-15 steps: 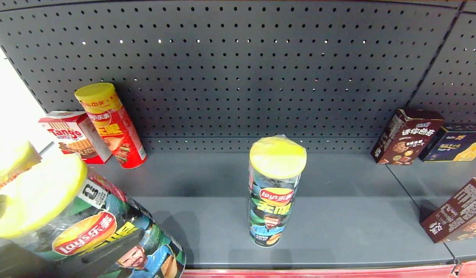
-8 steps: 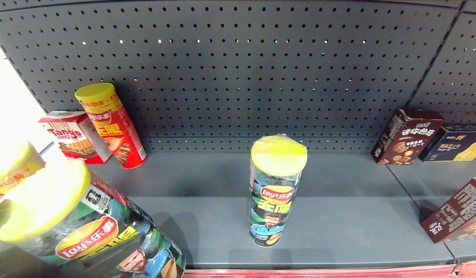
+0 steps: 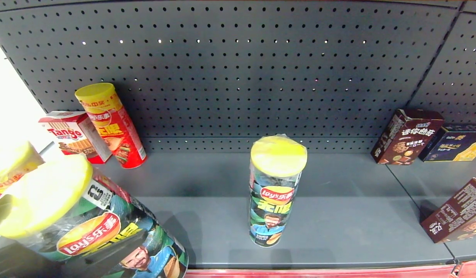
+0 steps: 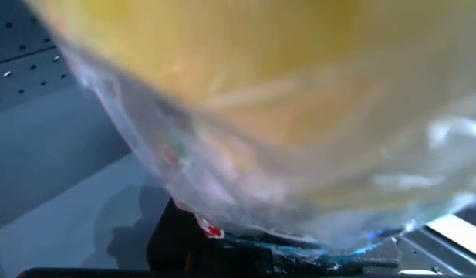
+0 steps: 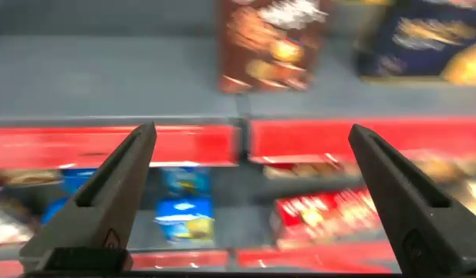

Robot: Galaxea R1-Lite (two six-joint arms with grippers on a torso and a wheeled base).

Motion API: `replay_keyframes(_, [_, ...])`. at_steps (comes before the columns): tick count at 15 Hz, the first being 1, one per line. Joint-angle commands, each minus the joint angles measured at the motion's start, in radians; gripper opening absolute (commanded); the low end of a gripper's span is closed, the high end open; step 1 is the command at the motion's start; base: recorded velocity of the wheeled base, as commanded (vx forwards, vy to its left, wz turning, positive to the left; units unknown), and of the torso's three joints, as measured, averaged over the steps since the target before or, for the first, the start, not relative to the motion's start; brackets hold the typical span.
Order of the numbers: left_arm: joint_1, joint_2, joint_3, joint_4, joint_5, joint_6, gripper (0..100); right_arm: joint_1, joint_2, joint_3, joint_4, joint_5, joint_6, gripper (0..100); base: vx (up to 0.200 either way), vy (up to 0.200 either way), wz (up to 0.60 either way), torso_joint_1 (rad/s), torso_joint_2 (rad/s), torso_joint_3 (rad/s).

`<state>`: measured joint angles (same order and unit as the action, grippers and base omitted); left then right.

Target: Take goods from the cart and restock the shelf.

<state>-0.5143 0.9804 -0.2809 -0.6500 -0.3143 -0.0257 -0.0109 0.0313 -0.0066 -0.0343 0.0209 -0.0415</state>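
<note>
The green-and-black cardboard crisp tube with a yellow plastic lid and clear wrap [image 3: 87,227] sits low at my left, at the front left corner of the grey metal shelf [image 3: 338,216], tilted so its lid leans up and to the left. Its base is cut off by the edge of the head view, so I cannot tell whether it touches the board. My left gripper [image 3: 102,251] is closed on it, with one black finger [image 3: 118,245] lying across the label; in the left wrist view the wrapped lid [image 4: 284,116] looms right up against the camera. My right gripper [image 5: 251,131] is spread wide with nothing between its fingers, hanging in front of the red shelf-edge strip [image 5: 183,147], where I make out a blurred brown box [image 5: 272,42] on the board above. A matching green-and-black tube [image 3: 276,189] stands upright mid-shelf, well apart from the held one. At the back left a red crisp tube with a yellow lid [image 3: 111,125] stands just beside a red-and-white wafer box [image 3: 73,135], both against the perforated grey back panel [image 3: 238,77]. Another yellow-lidded tube [image 3: 12,166] pokes in at the far left edge. On the right, a dark brown carton [image 3: 407,136] stands next to a navy carton [image 3: 458,143] at the back, and a second brown carton [image 3: 456,210] sits nearer the front.
</note>
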Motion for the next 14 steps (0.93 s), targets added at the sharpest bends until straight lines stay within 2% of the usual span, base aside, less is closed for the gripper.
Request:
replay_keyframes(1, [-0.015, 0.007, -0.006, 0.003, -0.002, 0.000, 0, -0.001, -0.031, 0.007, 0.034, 0.053, -0.031, 100, 0.000, 0.000, 0.00, 0.000, 0.00, 0.000])
replay_keyframes(4, [-0.023, 0.021, -0.015, 0.004, -0.008, 0.000, 0, -0.003, -0.031, 0.007, 0.036, 0.005, 0.034, 100, 0.000, 0.000, 0.00, 0.000, 0.00, 0.000])
replay_keyframes(7, [-0.021, 0.078, -0.097, 0.007, -0.019, -0.002, 0, -0.003, -0.031, 0.007, 0.036, 0.002, 0.037, 100, 0.000, 0.000, 0.00, 0.000, 0.00, 0.000])
replay_keyframes(8, [-0.021, 0.109, -0.118, 0.006, -0.039, -0.002, 0, -0.003, -0.031, 0.007, 0.036, 0.002, 0.037, 100, 0.000, 0.000, 0.00, 0.000, 0.00, 0.000])
replay_keyframes(9, [-0.010, 0.158, -0.167, 0.006, -0.091, -0.002, 0, -0.003, -0.031, 0.007, 0.036, 0.002, 0.037, 100, 0.000, 0.000, 0.00, 0.000, 0.00, 0.000])
replay_keyframes(11, [-0.004, 0.227, -0.230, 0.006, -0.108, 0.001, 0, -0.003, -0.031, 0.007, 0.036, 0.002, 0.037, 100, 0.000, 0.000, 0.00, 0.000, 0.00, 0.000])
replay_keyframes(13, [0.019, 0.300, -0.279, 0.006, -0.108, 0.056, 0, -0.003, -0.031, 0.007, 0.036, 0.002, 0.037, 100, 0.000, 0.000, 0.00, 0.000, 0.00, 0.000])
replay_keyframes(14, [0.026, 0.313, -0.287, 0.006, -0.106, 0.070, 0, -0.003, -0.031, 0.007, 0.036, 0.002, 0.037, 100, 0.000, 0.000, 0.00, 0.000, 0.00, 0.000])
